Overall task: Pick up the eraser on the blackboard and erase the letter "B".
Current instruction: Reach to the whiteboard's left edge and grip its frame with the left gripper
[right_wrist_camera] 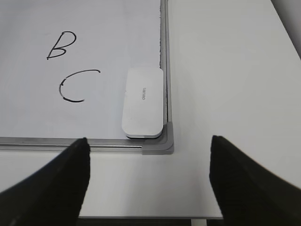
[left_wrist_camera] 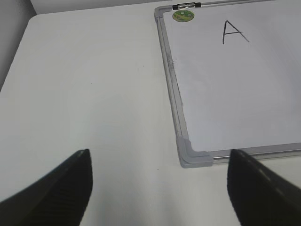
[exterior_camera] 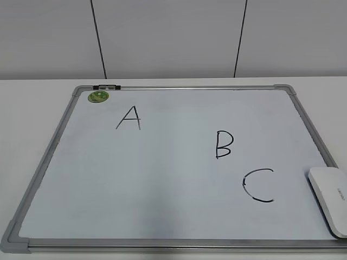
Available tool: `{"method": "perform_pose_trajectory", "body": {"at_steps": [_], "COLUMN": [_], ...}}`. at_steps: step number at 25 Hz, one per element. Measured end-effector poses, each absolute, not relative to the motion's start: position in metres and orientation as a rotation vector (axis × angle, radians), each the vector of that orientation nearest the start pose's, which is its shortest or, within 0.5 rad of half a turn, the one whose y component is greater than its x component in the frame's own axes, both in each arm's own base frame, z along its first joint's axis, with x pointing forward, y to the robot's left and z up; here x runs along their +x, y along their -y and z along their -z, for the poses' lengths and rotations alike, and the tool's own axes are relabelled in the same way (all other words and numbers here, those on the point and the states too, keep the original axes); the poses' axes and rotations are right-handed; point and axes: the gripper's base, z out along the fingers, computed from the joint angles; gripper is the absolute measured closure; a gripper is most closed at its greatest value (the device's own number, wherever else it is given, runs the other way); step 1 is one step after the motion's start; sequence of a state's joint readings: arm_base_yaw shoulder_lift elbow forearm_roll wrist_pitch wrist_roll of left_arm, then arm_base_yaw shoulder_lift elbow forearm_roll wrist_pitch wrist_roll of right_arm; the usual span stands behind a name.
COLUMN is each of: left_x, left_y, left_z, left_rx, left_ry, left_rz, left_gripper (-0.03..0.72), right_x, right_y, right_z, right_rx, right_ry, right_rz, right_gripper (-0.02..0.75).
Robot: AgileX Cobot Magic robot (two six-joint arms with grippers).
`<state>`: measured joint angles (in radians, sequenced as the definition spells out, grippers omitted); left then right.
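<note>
The blackboard [exterior_camera: 179,162] is a white board with a grey frame, lying flat on the table. It bears a black "A" [exterior_camera: 129,117], the letter "B" [exterior_camera: 223,144] and a "C" [exterior_camera: 258,185]. The white eraser [exterior_camera: 331,198] lies on the board's near right corner. In the right wrist view the eraser [right_wrist_camera: 143,102] lies ahead of my open, empty right gripper [right_wrist_camera: 148,176], right of the "C" [right_wrist_camera: 75,85] and the "B" [right_wrist_camera: 62,45]. My left gripper [left_wrist_camera: 160,181] is open and empty over bare table beside the board's near left corner [left_wrist_camera: 193,155]. Neither gripper shows in the exterior view.
A small round green magnet [exterior_camera: 98,96] sits at the board's far left corner, next to a black clip [exterior_camera: 107,86] on the frame. White table [left_wrist_camera: 84,84] lies left of the board and also right of it [right_wrist_camera: 225,70]. The table's near edge [right_wrist_camera: 150,217] lies under the right gripper.
</note>
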<state>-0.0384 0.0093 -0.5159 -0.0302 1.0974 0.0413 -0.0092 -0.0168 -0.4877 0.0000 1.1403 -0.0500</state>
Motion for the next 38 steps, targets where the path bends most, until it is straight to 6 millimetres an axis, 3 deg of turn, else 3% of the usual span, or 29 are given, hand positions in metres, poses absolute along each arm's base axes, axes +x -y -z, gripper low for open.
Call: {"method": "perform_pose_trajectory", "body": {"at_steps": [26,32,38], "left_x": [-0.001,0.045,0.116], "left_y": [0.002,0.005,0.009], "left_z": [-0.286,-0.306,-0.305], "left_rx": [0.084,0.078,0.058], "left_ry": [-2.084,-2.145,-2.297], "left_rz": [0.035,0.052,0.089], "left_gripper": [0.066,0.067,0.074], "right_x": [-0.01,-0.01,-0.01], "right_y": [0.0,0.0,0.0], "right_z": [-0.267,-0.267,-0.267], "right_rx": [-0.043,-0.043,-0.043], "right_ry": [-2.119,-2.119,-2.119], "right_rz": [0.035,0.035,0.035], "right_gripper": [0.152,0.151,0.152]}}
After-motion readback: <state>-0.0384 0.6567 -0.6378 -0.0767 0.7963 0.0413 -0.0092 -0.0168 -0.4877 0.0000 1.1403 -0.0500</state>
